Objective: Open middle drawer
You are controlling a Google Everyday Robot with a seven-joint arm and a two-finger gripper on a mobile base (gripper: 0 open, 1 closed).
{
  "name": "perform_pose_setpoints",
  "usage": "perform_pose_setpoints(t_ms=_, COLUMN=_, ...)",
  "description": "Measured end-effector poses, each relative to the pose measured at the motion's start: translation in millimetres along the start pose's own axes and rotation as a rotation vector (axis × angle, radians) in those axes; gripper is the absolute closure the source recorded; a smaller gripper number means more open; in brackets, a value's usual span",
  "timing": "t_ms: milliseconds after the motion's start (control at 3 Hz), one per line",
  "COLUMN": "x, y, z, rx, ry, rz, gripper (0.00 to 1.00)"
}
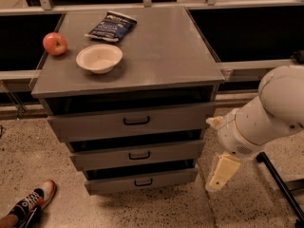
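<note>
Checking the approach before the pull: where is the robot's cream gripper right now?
Camera view, lower right: the cream gripper hangs beside the right edge of the grey cabinet, right of and slightly below the grey middle drawer, apart from it.

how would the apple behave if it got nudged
The apple is round and sits near the left edge of the cabinet top, so it would probably roll, maybe off. It looks firm, likely not fragile. The hand hangs low, right of the middle drawer.
</note>
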State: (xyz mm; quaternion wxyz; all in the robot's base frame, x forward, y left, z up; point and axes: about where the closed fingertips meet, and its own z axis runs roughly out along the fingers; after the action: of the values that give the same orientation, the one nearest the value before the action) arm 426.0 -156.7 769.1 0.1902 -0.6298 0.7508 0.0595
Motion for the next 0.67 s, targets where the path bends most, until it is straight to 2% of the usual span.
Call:
perform_pose_setpoints(t_ms=333, x=14, y=-3, z=30, rx=-0.033, ry=0.034, rz=0.015, gripper=0.00)
perform_pose_setpoints(t_ms=667, x=36, y=5, z=96, rx=-0.083, ry=0.019, rz=0.037, gripper=0.00)
